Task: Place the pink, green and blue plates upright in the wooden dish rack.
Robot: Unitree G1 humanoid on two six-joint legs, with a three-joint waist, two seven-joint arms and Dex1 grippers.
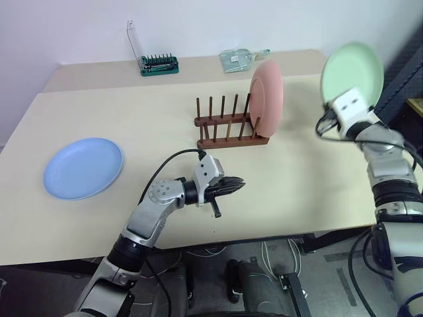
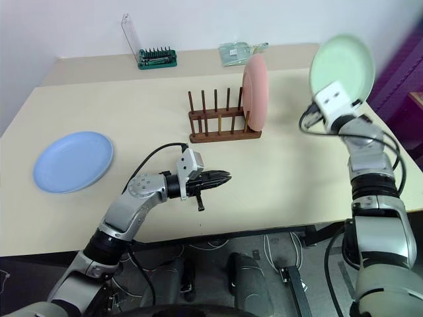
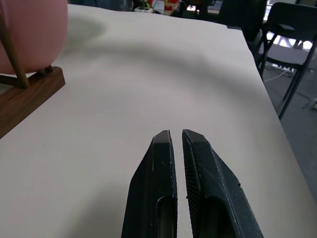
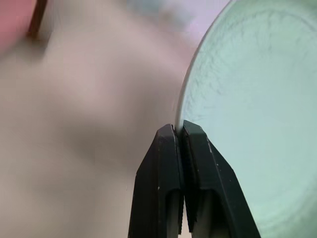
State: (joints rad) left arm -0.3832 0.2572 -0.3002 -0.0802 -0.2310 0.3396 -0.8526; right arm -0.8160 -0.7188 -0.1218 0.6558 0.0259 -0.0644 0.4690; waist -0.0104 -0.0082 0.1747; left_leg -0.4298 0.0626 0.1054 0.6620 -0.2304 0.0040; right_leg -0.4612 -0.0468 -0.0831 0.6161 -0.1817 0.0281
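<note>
The pink plate (image 1: 267, 99) stands upright in the right end of the wooden dish rack (image 1: 225, 127) at the table's middle. The blue plate (image 1: 83, 168) lies flat at the table's left. My right gripper (image 4: 178, 134) is shut on the rim of the green plate (image 1: 352, 72), holding it upright in the air off the table's right side. My left gripper (image 1: 236, 185) hovers shut and empty over the table in front of the rack, pointing right.
A green screwdriver-bit holder (image 1: 159, 64) with a clear lid and a clear plastic packet (image 1: 239, 59) sit at the back of the tan table (image 1: 304, 178). Chairs (image 3: 287, 29) stand beyond the table's right edge.
</note>
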